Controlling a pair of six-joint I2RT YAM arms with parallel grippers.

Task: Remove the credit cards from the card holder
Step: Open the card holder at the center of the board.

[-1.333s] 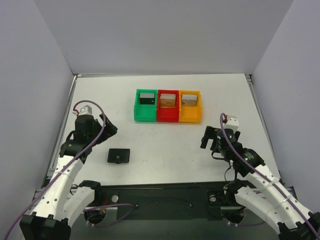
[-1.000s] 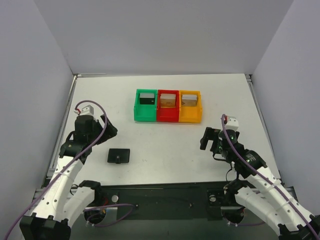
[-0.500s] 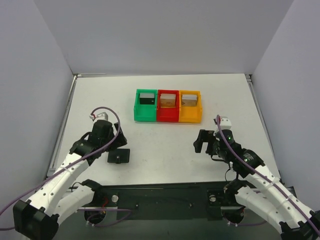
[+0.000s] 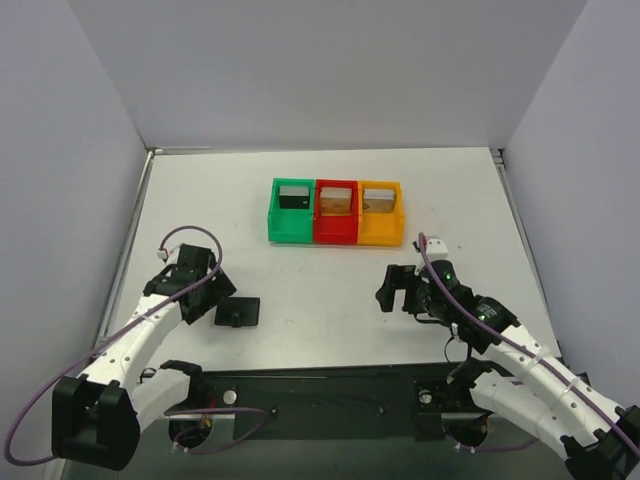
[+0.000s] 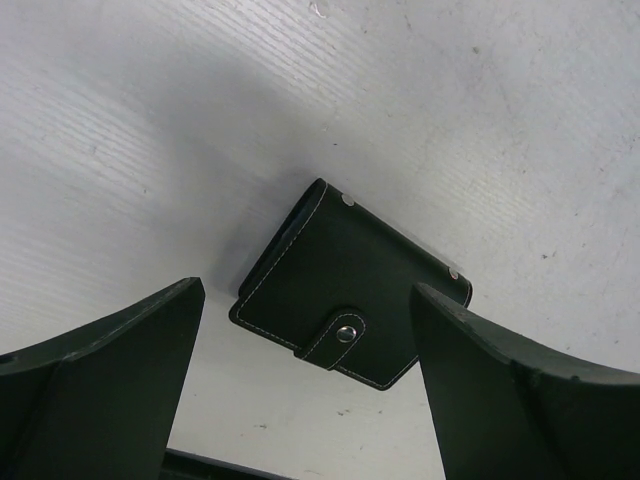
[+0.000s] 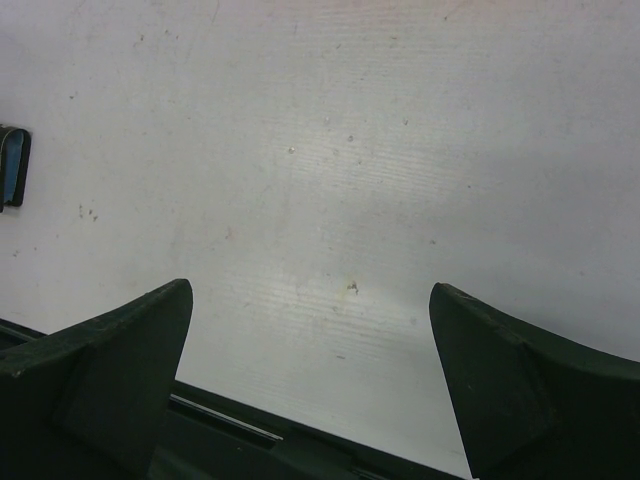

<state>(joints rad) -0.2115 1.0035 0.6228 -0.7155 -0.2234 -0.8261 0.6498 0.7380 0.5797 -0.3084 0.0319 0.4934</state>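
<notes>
Black stitched leather, snapped shut: the card holder (image 5: 350, 290) lies flat on the white counter (image 4: 330, 280), on the left side near the front edge, with its strap and stud (image 5: 345, 333) facing up. No cards show, so none are out yet. The left hand (image 4: 205, 298) hovers just over it, spread wide and holding nothing. In the wrist view the holder sits between the two fingers but is turned at an angle to them. The right hand (image 4: 390, 288) is likewise wide and empty, well apart from the holder over bare counter. The likeliest trouble is the holder's flatness: fingers closing from above may skid over its top or shove it along the smooth surface rather than catch its edges. Because it lies skewed, one finger would probably meet a corner first and spin it. A pinch across the strap would also clamp the flap shut. A hard nudge might slide it toward the counter's front edge.
</notes>
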